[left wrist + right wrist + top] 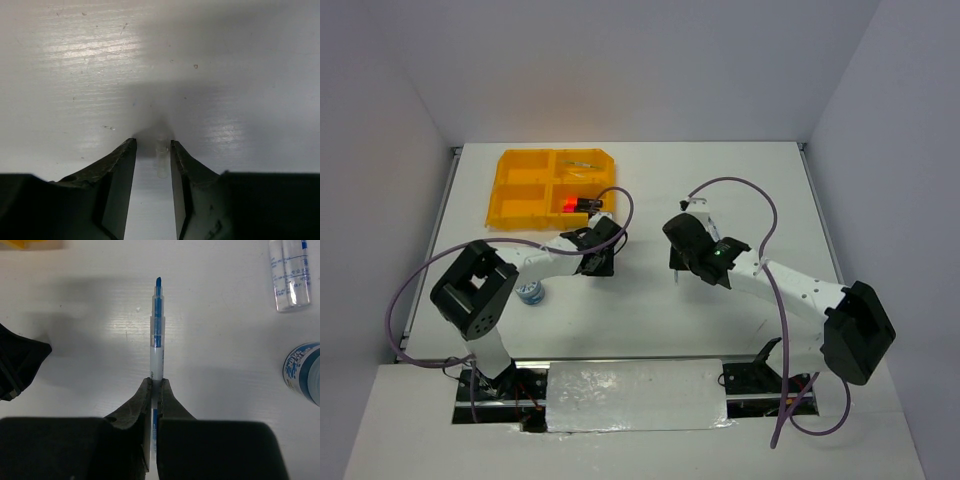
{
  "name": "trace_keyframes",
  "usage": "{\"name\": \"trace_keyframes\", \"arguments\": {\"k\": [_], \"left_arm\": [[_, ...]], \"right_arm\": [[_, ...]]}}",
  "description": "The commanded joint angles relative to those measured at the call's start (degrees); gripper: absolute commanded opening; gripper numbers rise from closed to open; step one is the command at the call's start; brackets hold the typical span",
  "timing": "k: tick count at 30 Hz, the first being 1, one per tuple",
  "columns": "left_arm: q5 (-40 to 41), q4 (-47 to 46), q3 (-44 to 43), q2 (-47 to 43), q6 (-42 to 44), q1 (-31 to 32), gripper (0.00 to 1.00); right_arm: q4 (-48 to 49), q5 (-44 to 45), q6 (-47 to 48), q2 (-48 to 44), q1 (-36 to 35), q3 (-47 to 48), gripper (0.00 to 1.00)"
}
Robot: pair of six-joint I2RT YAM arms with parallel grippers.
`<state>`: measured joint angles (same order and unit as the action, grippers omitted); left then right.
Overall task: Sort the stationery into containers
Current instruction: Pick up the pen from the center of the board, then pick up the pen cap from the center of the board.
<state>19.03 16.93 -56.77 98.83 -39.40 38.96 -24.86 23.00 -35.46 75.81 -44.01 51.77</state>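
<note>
The orange-yellow tray [510,205] stands at the far left, with a red-capped marker [575,204] and thin pens [582,163] in its right compartments. Just in front of it, my left gripper [598,248] points down at the table. In the left wrist view it [152,142] is open, its jaws either side of a small clear tube [161,159] that lies nearer the right finger. Right of centre, my right gripper [682,255] [156,382] is shut on a white and blue pen [157,330] [677,272], held above the table.
A grey-blue roll [530,292] [305,372] sits on the table beside the left arm's elbow. A clear labelled bottle [290,275] lies beyond it in the right wrist view. The left arm's purple cable [625,205] loops next to the tray. Walls enclose the table.
</note>
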Motion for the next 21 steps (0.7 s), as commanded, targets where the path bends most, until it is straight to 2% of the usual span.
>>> {"name": "trace_keyframes", "arguments": {"k": [1, 3, 4, 7, 9, 13, 18, 21], "left_arm": [[0.9, 0.9, -0.3, 2.3, -1.4, 0.3, 0.43], [0.7, 0.6, -0.2, 3.2, -1.3, 0.3, 0.37], [0.3, 0.4, -0.1, 3.6, -1.0, 0.3, 0.30], [-1.7, -0.4, 0.3, 4.3, -0.9, 0.5, 0.08], [-3.0, -1.6, 0.7, 2.7, -1.1, 0.5, 0.01], [-3.3, -1.7, 0.9, -3.9, -1.8, 0.4, 0.00], [-1.1, -0.5, -1.1, -15.3, -2.0, 0.2, 0.00], [-1.2, -5.7, 0.5, -25.2, -2.2, 0.2, 0.00]], "right_arm": [[2.0, -0.2, 0.5, -2.0, -0.4, -0.1, 0.00], [2.5, -0.9, 0.7, -2.7, -0.5, -0.4, 0.00], [3.1, -1.6, 1.0, -3.5, -0.6, -0.6, 0.00], [9.1, -8.8, 4.3, -5.0, -0.5, -3.2, 0.00], [14.2, -14.9, 6.3, -6.8, -0.6, -5.5, 0.00], [22.2, -20.1, 7.2, -9.7, -0.6, -9.9, 0.00], [23.3, -22.2, 7.0, -9.5, -0.6, -10.4, 0.00], [33.5, -29.8, 6.6, -10.5, -0.7, -14.5, 0.00]]}}
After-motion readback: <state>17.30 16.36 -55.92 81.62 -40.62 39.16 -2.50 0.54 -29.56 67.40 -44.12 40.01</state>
